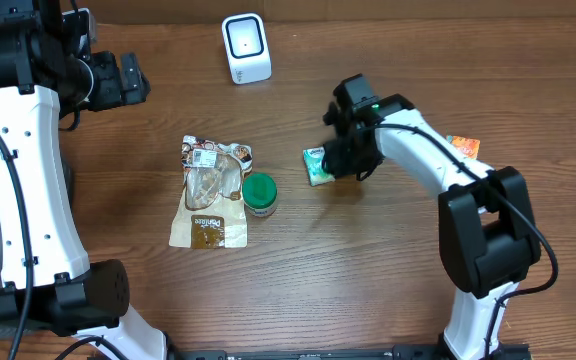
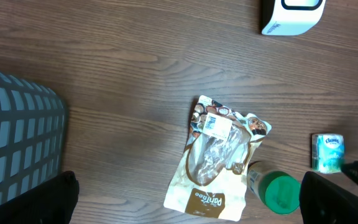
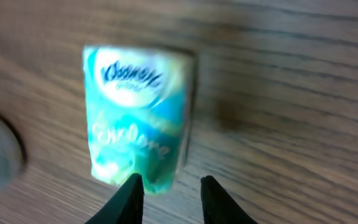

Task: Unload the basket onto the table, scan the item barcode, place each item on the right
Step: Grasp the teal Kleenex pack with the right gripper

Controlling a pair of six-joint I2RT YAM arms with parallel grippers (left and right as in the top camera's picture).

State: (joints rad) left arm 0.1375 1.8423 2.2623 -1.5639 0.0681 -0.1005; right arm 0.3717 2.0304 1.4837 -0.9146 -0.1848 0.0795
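located the tissue pack [image 1: 317,166] flat on the surface [image 1: 368,270], right of centre, printed face up. in the right wrist view, found the pack just beyond the fingertips [image 3: 131,196], its near corner overlapped by one fingertip and not between the two. noted the right jaws narrowly parted, gripping nothing, poised over the right edge of the pack. noted the left jaws wide apart and empty, at the far left of the surface, well apart from every item. found the white scanner [image 1: 246,48] upright at the far edge, near centre, well apart from the pack. found a snack pouch [image 1: 211,192] left of centre, with a green-lidded jar [image 1: 260,195] against its right edge. placed the pack to the right of the jar, near but apart. found an orange packet [image 1: 463,147] right of the right arm [image 1: 423,145], partly hidden by it. found a grey basket [image 2: 17,143] at the left in the left wrist view.
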